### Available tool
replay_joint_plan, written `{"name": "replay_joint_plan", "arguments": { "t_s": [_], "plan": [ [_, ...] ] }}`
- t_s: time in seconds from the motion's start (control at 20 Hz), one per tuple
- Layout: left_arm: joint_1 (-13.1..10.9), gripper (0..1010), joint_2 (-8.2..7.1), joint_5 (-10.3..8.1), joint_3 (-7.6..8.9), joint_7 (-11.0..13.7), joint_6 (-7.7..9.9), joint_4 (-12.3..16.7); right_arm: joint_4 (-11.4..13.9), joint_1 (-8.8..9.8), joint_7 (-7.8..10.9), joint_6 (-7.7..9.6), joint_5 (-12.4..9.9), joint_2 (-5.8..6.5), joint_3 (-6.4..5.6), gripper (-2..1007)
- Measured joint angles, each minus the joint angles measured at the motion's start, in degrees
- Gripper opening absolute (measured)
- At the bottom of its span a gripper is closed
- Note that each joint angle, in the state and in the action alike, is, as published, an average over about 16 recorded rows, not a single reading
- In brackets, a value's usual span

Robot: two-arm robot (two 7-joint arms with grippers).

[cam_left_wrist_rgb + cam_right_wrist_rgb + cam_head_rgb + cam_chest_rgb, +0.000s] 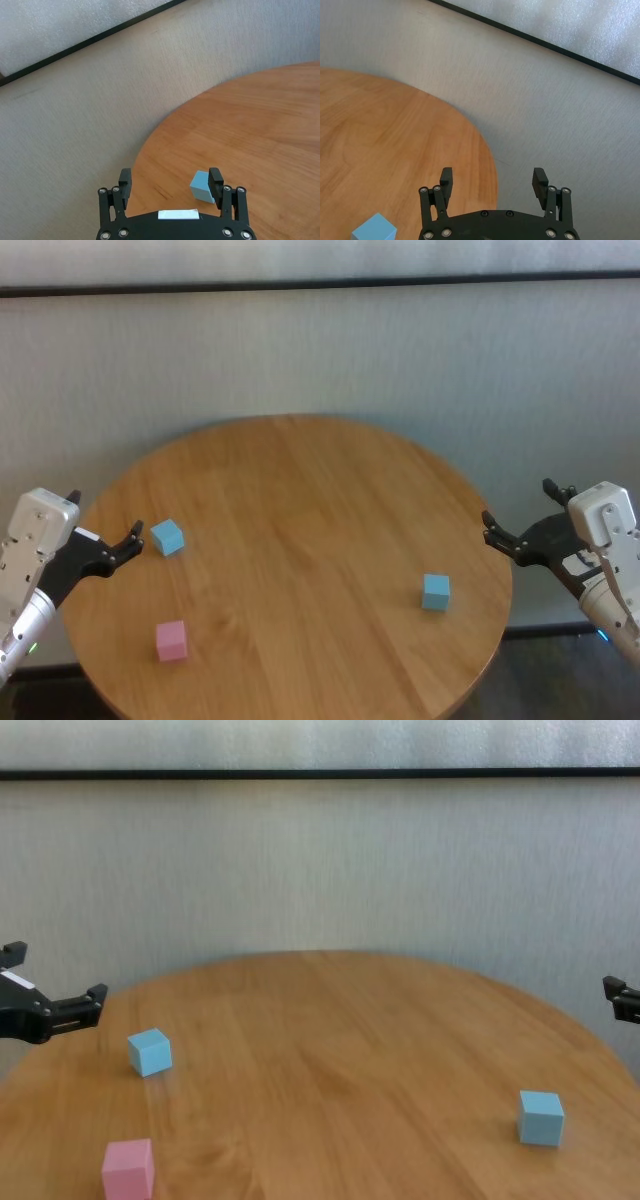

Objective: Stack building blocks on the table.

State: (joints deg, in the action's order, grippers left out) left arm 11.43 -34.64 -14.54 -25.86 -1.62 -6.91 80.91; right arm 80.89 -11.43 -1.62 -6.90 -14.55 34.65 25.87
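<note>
Three building blocks lie apart on the round wooden table [300, 500]. One light blue block [167, 536] sits near the left edge, a pink block [171, 640] is in front of it, and a second light blue block [435, 591] rests at the right front. My left gripper [105, 518] hovers open at the table's left edge, just left of the first blue block [201, 186], which shows beside one fingertip [215, 175]. Open as well, my right gripper [518, 505] hangs off the table's right edge, behind and to the right of the other blue block [374, 231]. Neither holds anything.
A pale wall with a dark horizontal strip [320, 285] runs behind the table. The table's rim [330, 956] curves close to both grippers. The pink block [127, 1169] lies near the front edge.
</note>
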Motion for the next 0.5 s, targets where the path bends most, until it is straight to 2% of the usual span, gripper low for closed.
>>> {"name": "replay_joint_plan", "arguments": {
  "t_s": [0.5],
  "plan": [
    [0.0, 1002, 0.0, 0.0, 0.0, 0.0, 0.0, 0.0, 0.0, 0.0, 0.0, 0.0, 0.0, 0.0, 0.0, 1005]
  ]
}}
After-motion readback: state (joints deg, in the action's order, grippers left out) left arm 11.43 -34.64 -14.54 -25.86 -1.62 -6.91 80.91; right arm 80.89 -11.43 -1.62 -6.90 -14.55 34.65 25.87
